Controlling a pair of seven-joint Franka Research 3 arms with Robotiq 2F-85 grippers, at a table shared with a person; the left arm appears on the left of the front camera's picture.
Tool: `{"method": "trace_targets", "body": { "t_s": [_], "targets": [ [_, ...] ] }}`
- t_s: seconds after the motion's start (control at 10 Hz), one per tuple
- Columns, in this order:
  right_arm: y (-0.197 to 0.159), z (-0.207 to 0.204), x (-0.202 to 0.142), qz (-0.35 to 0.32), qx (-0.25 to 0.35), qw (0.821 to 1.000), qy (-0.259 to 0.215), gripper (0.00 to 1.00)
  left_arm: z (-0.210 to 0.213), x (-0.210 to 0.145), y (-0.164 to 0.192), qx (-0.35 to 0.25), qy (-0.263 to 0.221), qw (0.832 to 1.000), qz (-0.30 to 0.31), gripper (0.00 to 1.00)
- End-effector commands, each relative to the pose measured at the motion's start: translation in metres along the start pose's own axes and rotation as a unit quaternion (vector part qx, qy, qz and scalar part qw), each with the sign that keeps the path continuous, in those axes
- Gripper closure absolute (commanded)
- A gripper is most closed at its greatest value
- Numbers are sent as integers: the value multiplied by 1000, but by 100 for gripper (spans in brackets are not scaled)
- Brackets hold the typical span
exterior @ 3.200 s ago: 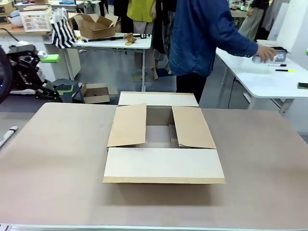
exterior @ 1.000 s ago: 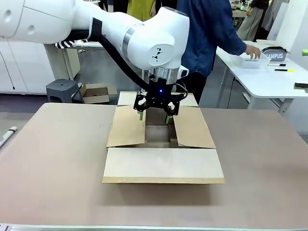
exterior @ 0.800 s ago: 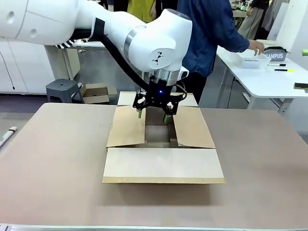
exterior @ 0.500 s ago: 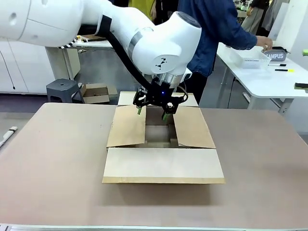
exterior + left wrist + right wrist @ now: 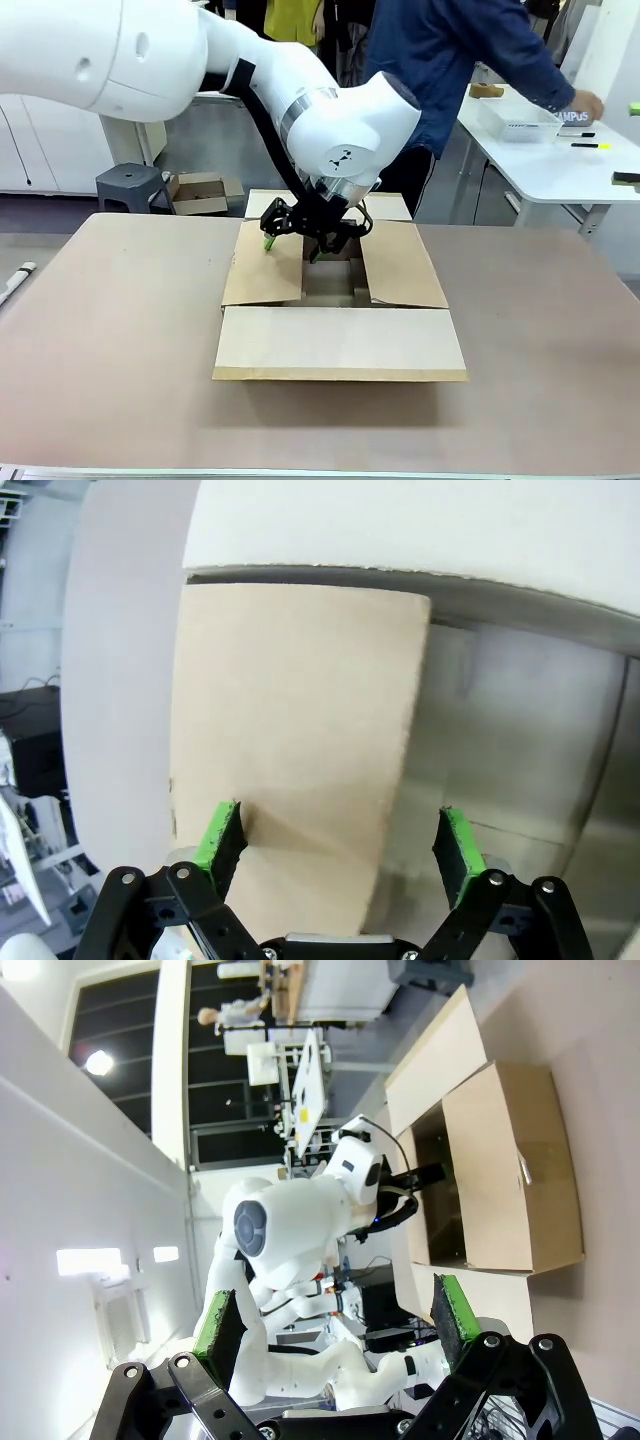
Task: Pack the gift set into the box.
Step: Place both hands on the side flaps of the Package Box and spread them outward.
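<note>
Step in hand: clearing the opening, packing not yet begun.
- The box [image 5: 340,343] sits mid-worktop [image 5: 120,330]. Its two long flaps are laid outward. The left short flap [image 5: 265,262] and the right short flap [image 5: 400,262] lie inward, so only a narrow slot is open between them.
- The left pincer [image 5: 338,845] is spread and holds nothing. It straddles the inner edge of the left short flap, one pad over the cardboard and the other over the slot. Contact with the flap: cannot tell.
- The right pincer [image 5: 335,1320] is also spread and unloaded. It is held well apart and looks across at the box.

Next move, as I judge it: pinch that flap's edge and swing it outward, then do the same on the right.

Surroundings: the person [image 5: 450,60] stands at the far side and reaches toward a white tray [image 5: 515,118] on a side table [image 5: 540,165].

In the way: both inward flaps. The left arm itself also hangs over the slot.
</note>
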State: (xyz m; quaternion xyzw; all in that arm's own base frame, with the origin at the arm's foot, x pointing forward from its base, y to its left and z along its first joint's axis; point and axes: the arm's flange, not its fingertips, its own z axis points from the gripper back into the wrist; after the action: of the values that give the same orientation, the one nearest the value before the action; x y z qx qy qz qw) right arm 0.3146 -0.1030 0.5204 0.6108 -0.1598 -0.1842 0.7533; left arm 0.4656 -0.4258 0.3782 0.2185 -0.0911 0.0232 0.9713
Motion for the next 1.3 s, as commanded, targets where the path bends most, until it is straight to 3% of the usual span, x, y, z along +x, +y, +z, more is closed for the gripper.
{"method": "trace_targets", "body": {
  "t_s": [0.0, 0.2, 0.7, 1.2],
  "targets": [
    [1, -2, 3, 13, 15, 1000, -2, 0, -7, 4, 6, 4, 0, 1000, -1, 0],
    [1, -2, 3, 13, 15, 1000, -2, 0, -7, -1, 14, 1, -10, 1000, -2, 0],
    [1, -2, 3, 13, 15, 1000, -2, 0, 1, -7, 50, 96, -43, 993, 44, 0],
    [1, -2, 3, 13, 15, 1000, -2, 0, 14, -5, 87, 59, -50, 993, 89, 0]
  ]
}}
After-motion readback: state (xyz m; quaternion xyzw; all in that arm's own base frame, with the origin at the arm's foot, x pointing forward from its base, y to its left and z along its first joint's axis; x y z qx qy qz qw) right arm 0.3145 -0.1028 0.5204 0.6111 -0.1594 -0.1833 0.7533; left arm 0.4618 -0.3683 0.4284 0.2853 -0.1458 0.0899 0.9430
